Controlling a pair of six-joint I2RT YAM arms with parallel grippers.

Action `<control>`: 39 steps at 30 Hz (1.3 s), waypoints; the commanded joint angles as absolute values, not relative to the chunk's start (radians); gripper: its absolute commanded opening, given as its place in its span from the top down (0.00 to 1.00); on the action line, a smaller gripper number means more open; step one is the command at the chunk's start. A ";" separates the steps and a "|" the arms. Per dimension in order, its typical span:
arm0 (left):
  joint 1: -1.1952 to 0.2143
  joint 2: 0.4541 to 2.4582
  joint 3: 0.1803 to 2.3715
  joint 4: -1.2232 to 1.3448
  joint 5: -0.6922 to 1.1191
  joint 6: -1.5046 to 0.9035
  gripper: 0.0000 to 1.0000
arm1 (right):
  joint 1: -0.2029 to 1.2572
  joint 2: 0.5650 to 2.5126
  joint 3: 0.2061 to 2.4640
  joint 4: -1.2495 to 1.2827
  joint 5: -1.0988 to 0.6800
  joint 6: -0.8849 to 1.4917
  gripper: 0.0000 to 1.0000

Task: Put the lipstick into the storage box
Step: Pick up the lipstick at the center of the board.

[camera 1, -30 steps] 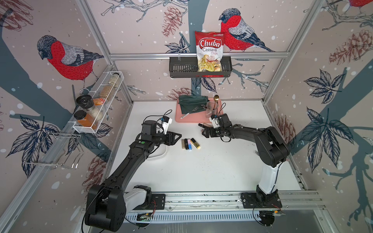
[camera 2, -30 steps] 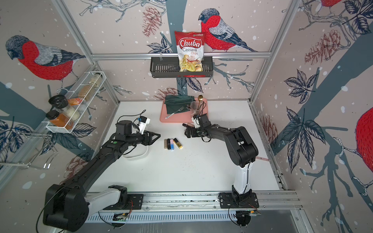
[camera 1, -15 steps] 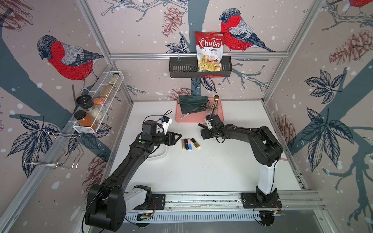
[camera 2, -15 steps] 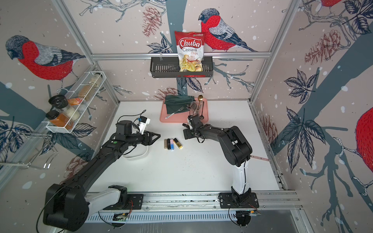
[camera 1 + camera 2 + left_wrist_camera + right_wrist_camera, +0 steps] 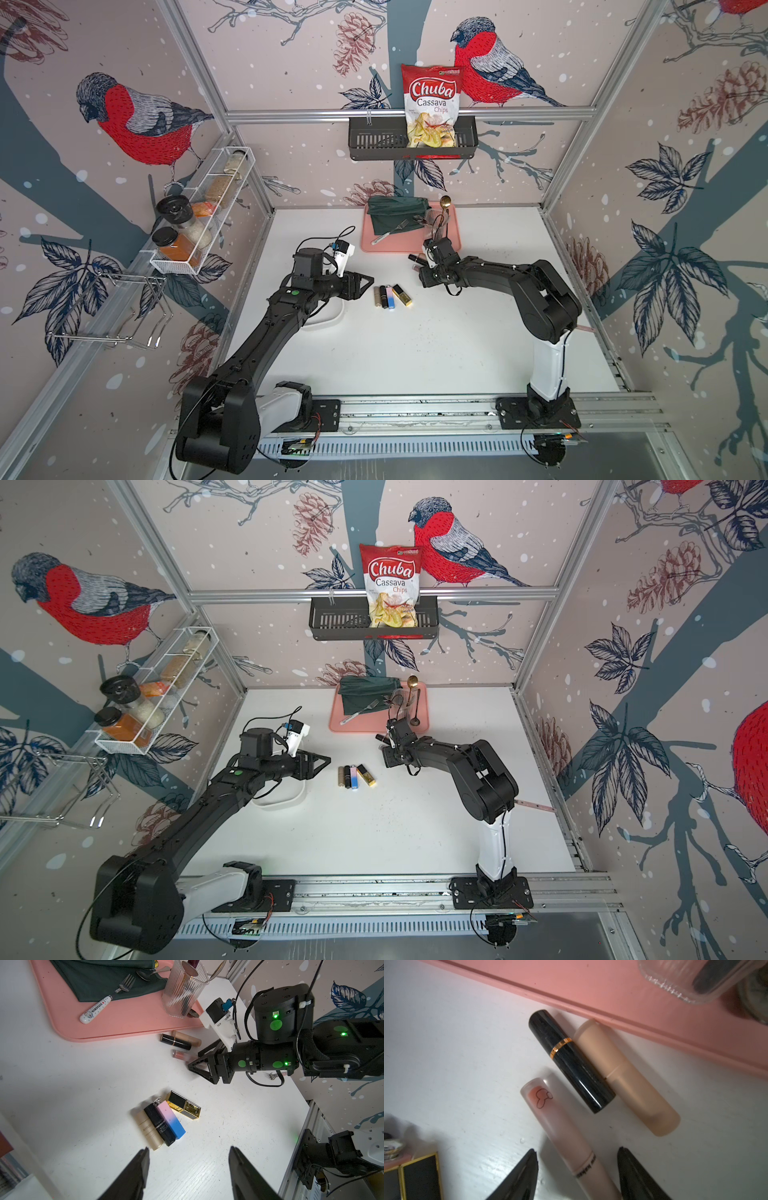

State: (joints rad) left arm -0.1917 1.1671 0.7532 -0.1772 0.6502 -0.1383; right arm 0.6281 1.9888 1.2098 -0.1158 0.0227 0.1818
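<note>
Tabletop (image 5: 456, 1064): lipstick (image 5: 566, 1136) between right gripper (image 5: 576, 1149) jaws

- In both top views we look steeply down from high above the front, over the aluminium base rail (image 5: 415, 405), onto the whole white table (image 5: 415, 353). We face the bird-patterned back wall (image 5: 291, 166) and its black slotted wall basket (image 5: 374, 143). The two pictures are nearly equal, only shifted sideways.
- From the left wrist we look out past the left hand (image 5: 189, 1148), low over the table, towards the flat pink plastic tray (image 5: 124, 1022) and the black right arm (image 5: 280, 1059).
- From the right wrist we look past the right hand (image 5: 576, 1149), very close to the table, at the tray's edge.
- Both wrist views share the black lipstick with a gold band (image 5: 571, 1061) and that tray edge. The top views take these in from afar.
</note>
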 commanded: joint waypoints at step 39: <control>-0.192 1.184 0.759 -0.192 0.630 -0.123 0.35 | 0.618 1.832 1.141 -0.115 -0.178 0.173 0.77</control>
State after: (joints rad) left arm -0.1917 1.1843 0.7532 -0.1867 0.6323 -0.1383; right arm 0.6365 1.8603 1.1515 -0.1612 -0.0868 0.1413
